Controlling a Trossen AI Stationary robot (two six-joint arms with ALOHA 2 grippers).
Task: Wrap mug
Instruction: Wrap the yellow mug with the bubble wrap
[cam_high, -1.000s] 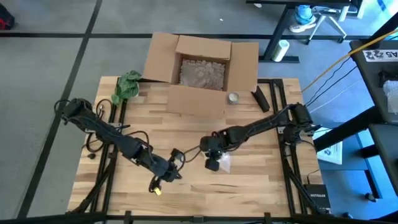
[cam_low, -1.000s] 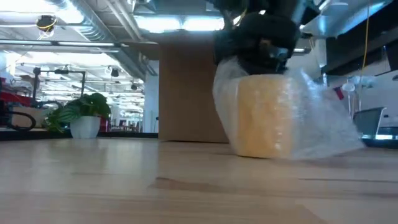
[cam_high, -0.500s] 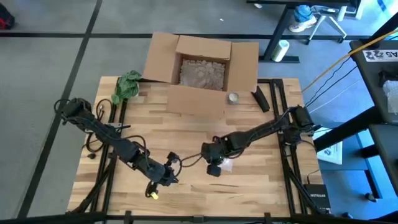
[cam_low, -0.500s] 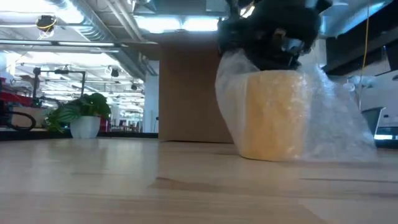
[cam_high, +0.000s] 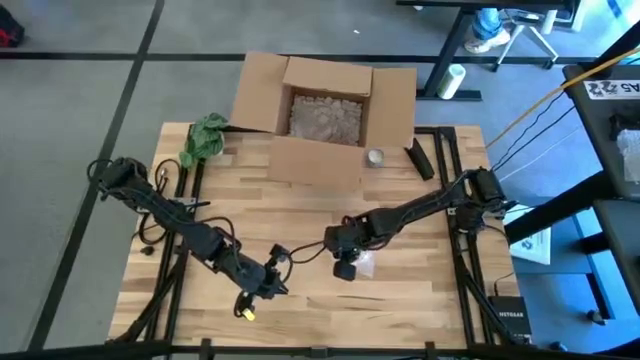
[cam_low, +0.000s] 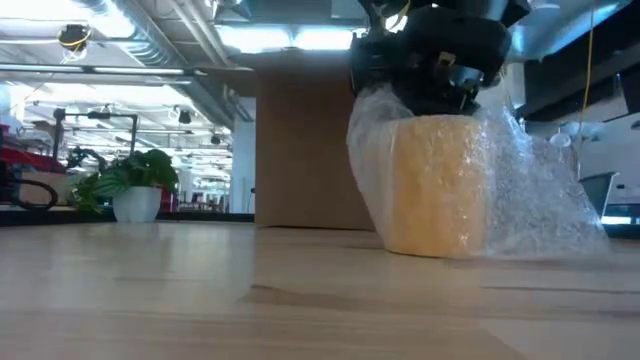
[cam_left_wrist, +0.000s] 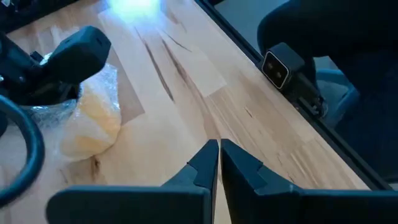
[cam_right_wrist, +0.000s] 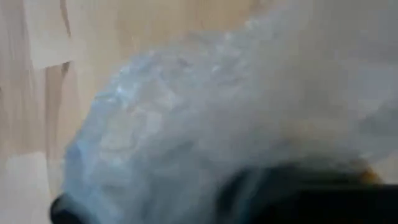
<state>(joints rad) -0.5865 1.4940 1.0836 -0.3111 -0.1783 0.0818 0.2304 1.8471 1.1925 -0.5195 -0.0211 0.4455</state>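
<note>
Clenched, with nothing between its fingers, the left gripper (cam_left_wrist: 217, 155) hangs over bare table (cam_left_wrist: 249, 106) in its own wrist view, with the mug (cam_left_wrist: 90, 124) well apart from it, lying under bubble wrap (cam_left_wrist: 102, 81) beside the dark right gripper (cam_left_wrist: 74, 53).

From above, the left gripper (cam_high: 262, 287) sits near the table's (cam_high: 400, 300) front edge, and the right gripper (cam_high: 343, 262) is close by toward the middle, covering the mug; only a patch of wrap (cam_high: 365, 264) shows. A cardboard box (cam_high: 325, 110) stands at the far edge.

At table height, the mug (cam_low: 435, 185) stands upright on the table (cam_low: 200, 300), long axis vertical, yellow through the wrap (cam_low: 530, 190), which trails off to one side. The right gripper (cam_low: 430, 50) presses down onto its top; whether it grips cannot be told.

Its own wrist view shows wrap (cam_right_wrist: 186, 112) up close.
</note>
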